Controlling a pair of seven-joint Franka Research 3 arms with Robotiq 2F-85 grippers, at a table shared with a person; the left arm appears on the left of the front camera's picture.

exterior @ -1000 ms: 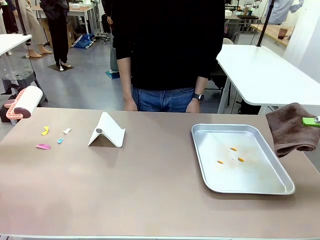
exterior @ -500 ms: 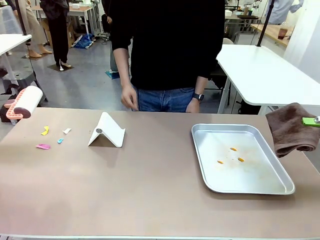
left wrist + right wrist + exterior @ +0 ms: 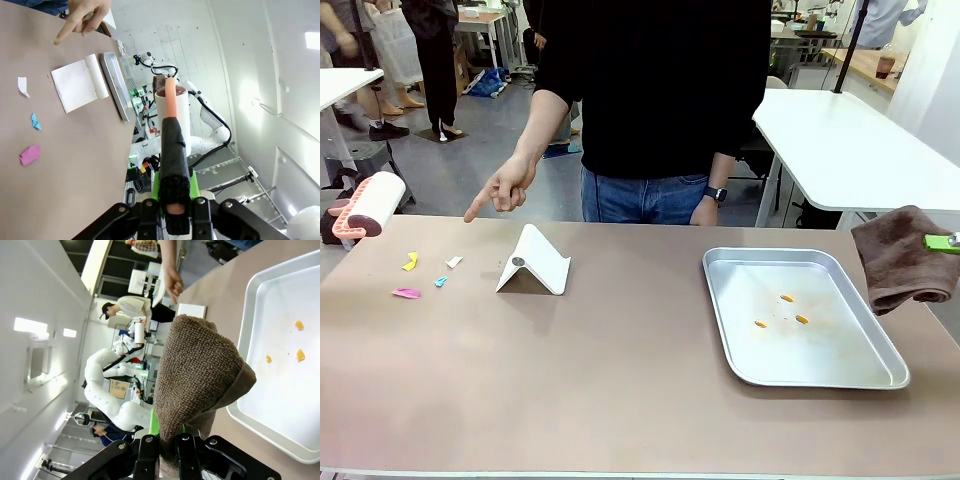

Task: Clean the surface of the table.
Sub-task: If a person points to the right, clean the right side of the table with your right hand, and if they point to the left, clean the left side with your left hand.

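The taupe-brown table [image 3: 620,380] carries small paper scraps at its left: yellow [image 3: 410,261], white [image 3: 453,262], blue [image 3: 440,282] and pink [image 3: 406,293]. A person's hand [image 3: 500,190] points down toward them. My left gripper [image 3: 174,200] is shut on the handle of a lint roller [image 3: 171,100], which hovers at the table's far left edge [image 3: 368,208]. My right gripper [image 3: 170,445] is shut on a brown cloth [image 3: 200,375], held off the table's right edge [image 3: 905,258].
A silver tray [image 3: 730,330] with three orange bits [image 3: 787,298] lies on the right half. A white folded stand [image 3: 533,262] sits just right of the scraps. A white-topped table [image 3: 850,150] stands behind on the right.
The person's hand has lifted from their side and now points toward the scraps at the left. Both arms have stayed still.
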